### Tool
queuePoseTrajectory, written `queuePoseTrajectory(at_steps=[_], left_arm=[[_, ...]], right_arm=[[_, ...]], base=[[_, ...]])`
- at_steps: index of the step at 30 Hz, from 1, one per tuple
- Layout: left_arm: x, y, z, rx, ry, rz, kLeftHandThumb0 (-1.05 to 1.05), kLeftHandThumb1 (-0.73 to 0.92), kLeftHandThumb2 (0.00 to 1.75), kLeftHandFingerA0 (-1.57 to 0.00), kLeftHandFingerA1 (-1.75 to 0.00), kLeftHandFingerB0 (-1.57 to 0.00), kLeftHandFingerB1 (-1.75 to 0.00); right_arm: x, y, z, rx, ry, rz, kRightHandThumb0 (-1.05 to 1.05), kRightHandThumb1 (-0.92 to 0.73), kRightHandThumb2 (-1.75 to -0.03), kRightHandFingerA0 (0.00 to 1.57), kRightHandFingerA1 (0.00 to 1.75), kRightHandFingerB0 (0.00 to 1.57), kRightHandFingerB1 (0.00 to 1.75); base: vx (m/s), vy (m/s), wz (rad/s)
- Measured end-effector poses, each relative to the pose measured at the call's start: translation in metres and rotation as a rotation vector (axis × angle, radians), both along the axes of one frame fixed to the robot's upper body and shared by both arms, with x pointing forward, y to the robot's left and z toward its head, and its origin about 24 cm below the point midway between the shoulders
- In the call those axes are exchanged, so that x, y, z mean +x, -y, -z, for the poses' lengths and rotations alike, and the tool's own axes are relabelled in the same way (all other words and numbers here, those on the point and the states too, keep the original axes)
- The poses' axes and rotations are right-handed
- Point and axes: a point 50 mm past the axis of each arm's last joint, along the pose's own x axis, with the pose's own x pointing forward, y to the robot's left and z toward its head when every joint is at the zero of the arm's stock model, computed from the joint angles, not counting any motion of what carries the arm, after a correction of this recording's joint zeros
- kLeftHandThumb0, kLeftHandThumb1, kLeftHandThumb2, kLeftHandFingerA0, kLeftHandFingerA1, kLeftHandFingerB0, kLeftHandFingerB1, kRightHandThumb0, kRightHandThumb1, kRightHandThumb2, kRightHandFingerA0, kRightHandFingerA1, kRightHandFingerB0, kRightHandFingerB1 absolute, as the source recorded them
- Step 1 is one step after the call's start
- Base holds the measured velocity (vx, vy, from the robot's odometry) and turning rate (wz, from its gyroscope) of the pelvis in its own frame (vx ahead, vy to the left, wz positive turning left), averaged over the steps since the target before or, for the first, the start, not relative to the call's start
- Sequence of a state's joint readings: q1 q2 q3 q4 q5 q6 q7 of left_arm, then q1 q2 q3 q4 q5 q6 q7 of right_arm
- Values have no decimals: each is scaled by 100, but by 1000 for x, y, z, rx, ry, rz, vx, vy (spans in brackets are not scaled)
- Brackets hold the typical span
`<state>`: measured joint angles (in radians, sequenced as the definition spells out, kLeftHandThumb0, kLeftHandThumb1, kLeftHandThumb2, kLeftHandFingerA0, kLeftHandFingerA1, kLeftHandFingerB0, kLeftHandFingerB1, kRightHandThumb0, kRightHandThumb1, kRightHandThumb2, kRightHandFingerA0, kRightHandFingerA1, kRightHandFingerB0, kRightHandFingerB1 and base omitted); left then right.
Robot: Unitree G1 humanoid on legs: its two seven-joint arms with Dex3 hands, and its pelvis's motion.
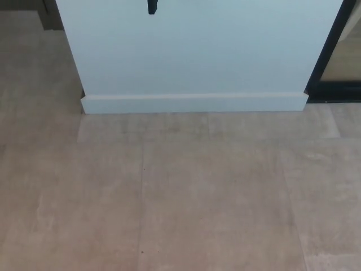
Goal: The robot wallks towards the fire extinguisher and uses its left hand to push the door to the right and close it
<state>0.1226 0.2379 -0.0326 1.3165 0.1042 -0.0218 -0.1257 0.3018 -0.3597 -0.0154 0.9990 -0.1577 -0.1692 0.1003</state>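
Although the task speaks of a fire extinguisher and a door to push, we see neither with any certainty: the head view looks down at a tiled floor (180, 203) in beige-grey, with no robot arm or hand anywhere in frame. Starting at the left, there is a dark gap where the floor runs back past the corner of a pale wall panel (197, 51). That panel fills the upper middle, ending in a white baseboard (194, 103) that meets the floor. A small black object (152, 7) hangs at the panel's top edge; we cannot tell what it is. At the far right stands a black frame (330, 51), perhaps a doorway edge. We judge that we are in the walking approach, with the push not yet begun. Next, the left hand must come into view and reach the door's face. We cannot tell how either hand's fingers are set, nor where the door lies relative to them.
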Motion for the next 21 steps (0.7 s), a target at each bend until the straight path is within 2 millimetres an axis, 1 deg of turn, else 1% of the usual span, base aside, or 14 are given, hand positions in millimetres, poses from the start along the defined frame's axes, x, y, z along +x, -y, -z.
queuePoseTrajectory(at_steps=[6,7,9,10,14,15,16,17,21], left_arm=[[3,-1,0,-3,12,-19,-49,46,54,-45,-49,-52,-38],[4,-1,0,-3,14,-21,-51,50,55,-45,-52,-58,-40],[5,-1,-1,-4,18,-22,-51,50,55,-45,-52,-58,-40],[6,-1,-1,-5,21,-18,-52,48,55,-43,-51,-48,-38],[9,-1,-1,-12,31,-12,-54,49,55,-43,-51,-49,-38],[9,-1,-1,-12,31,-11,-54,49,55,-42,-53,-48,-38],[10,-1,-1,-12,32,-8,-54,49,55,-42,-53,-48,-38],[10,-1,-1,-13,31,-6,-53,49,55,-43,-51,-51,-39],[10,-1,-1,-14,31,0,-53,48,56,-44,-51,-51,-39]], right_arm=[[4,-1,0,4,10,-13,-48,-45,-54,26,47,31,32],[5,-1,0,4,12,-14,-49,-43,-54,28,50,30,33],[7,-2,0,5,19,-19,-49,-43,-54,28,50,30,33],[10,-2,-1,5,26,-24,-53,-43,-54,28,49,28,33],[15,-4,-1,5,39,-45,-53,-43,-54,28,48,28,32],[15,-4,-1,4,39,-50,-50,-43,-54,26,45,28,31],[15,-5,-1,4,39,-56,-50,-43,-54,26,45,28,31],[15,-5,-1,4,37,-55,-53,-43,-53,28,46,28,33],[12,-3,0,2,26,-33,-53,-42,-54,26,48,27,34]], base=[[0,0,0],[0,0,0],[0,0,0],[0,0,0],[0,0,0],[0,0,0],[0,0,0],[0,0,0],[0,0,2]])
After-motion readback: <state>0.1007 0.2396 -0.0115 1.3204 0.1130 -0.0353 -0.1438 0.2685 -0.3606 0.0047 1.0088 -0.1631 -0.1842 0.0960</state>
